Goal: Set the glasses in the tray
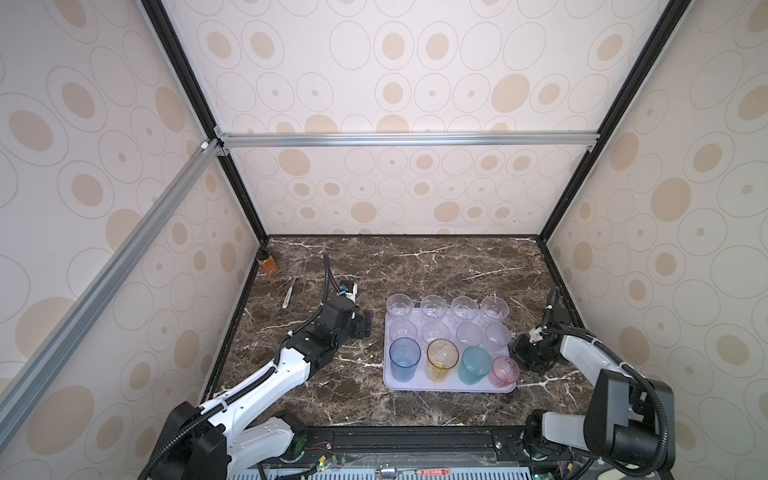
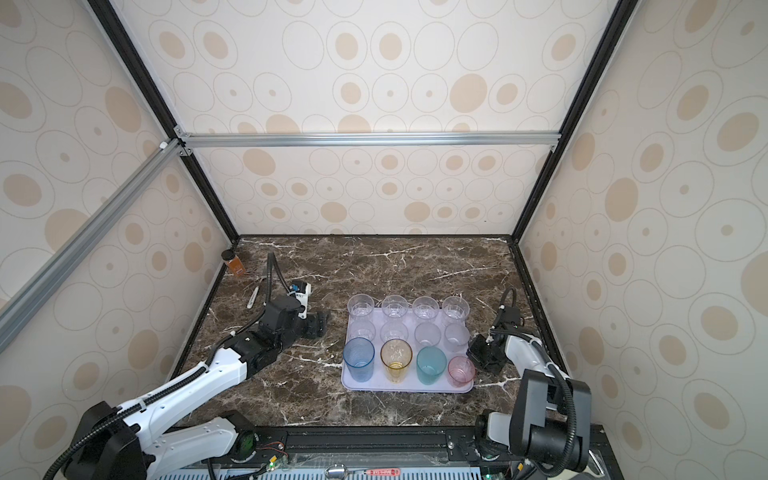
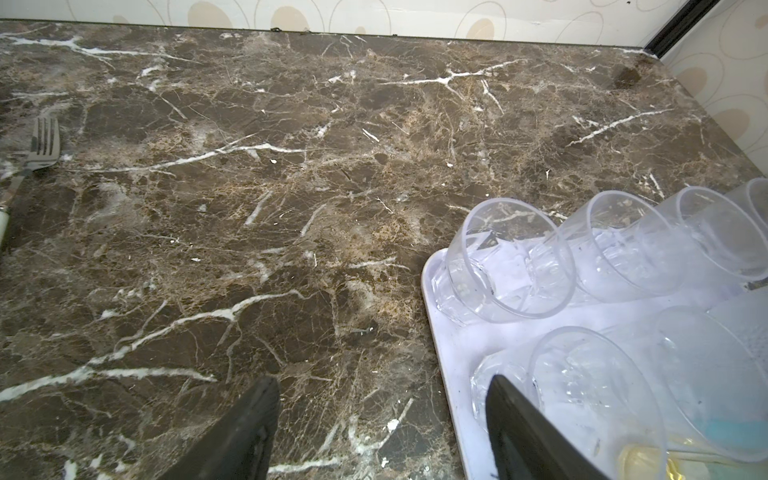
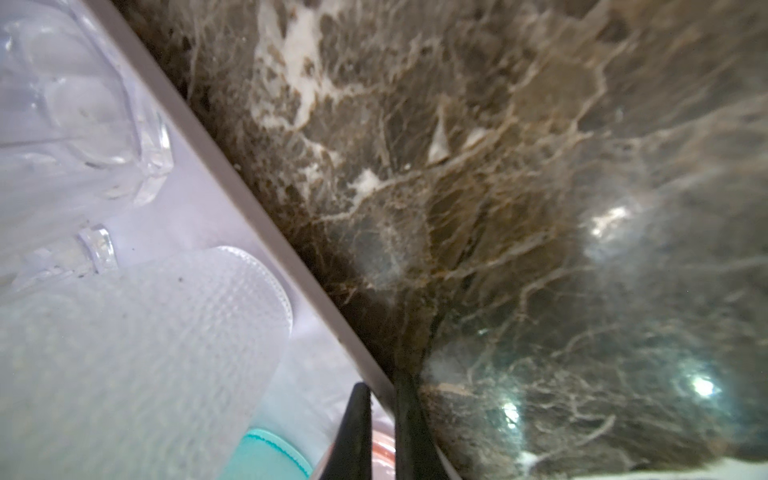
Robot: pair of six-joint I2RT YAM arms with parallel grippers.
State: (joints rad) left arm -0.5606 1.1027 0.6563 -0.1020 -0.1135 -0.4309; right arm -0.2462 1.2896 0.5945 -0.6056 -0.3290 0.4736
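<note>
Right wrist: pincer (image 4: 380,380) astride tray (image 4: 216,183) rim

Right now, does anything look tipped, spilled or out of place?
Nothing stands out. The glasses all stand upright in three rows on the tray, none tipped or spilled. A fork and a small amber bottle sit apart at the table's far left. The right gripper sits at the tray's right rim.
</note>
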